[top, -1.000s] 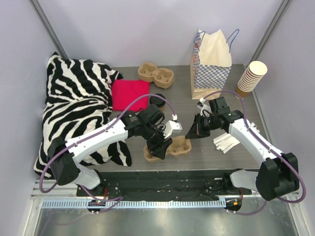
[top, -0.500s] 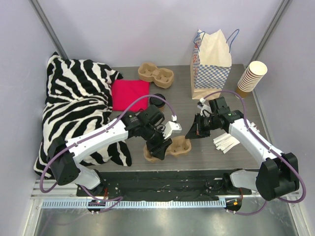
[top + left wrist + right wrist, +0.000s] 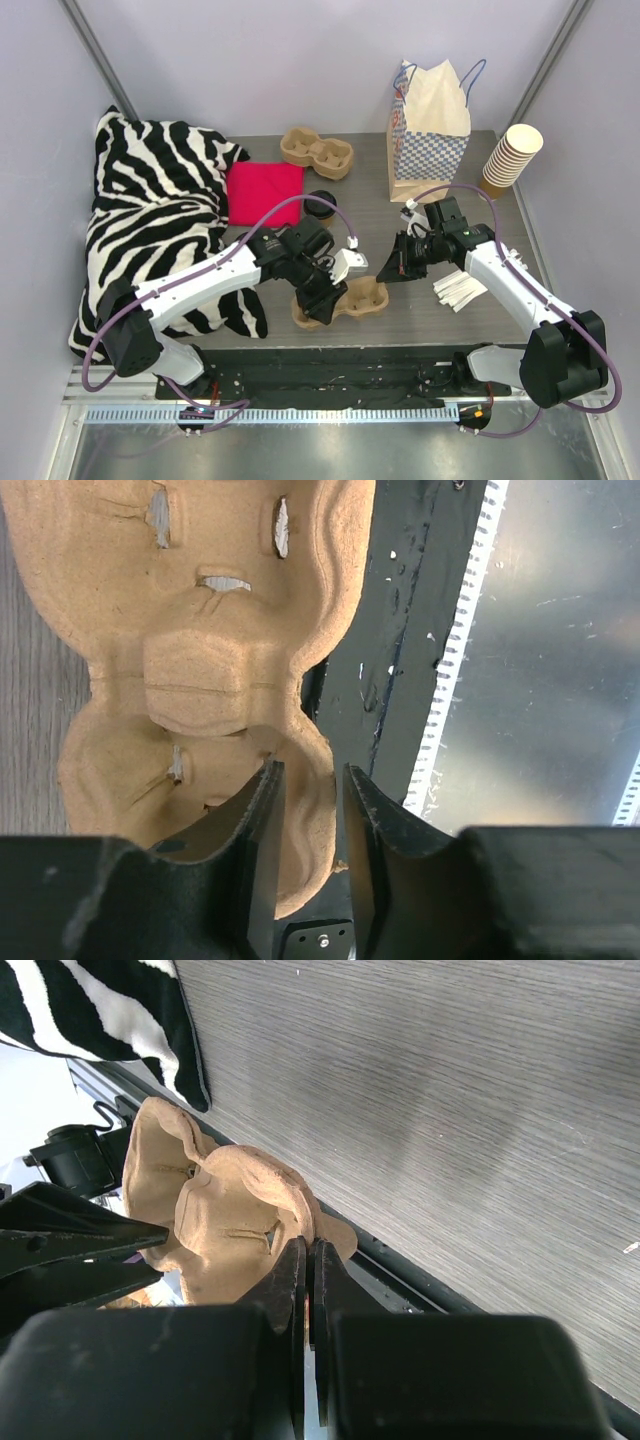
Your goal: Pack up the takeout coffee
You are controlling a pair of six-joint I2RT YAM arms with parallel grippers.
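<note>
1. A zebra blanket fills my left side.
2. A paper bag stands upright at the back.
3. The cup carrier is held up above the near edge. My left gripper straddles its rim, fingers narrow. My right gripper is pinched shut on it.
4. The coffee cup sits just beside the red cloth, behind my left arm.

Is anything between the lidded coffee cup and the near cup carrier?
Yes. The left arm's wrist crosses between the lidded coffee cup and the near carrier, whose rim the left gripper straddles.
</note>
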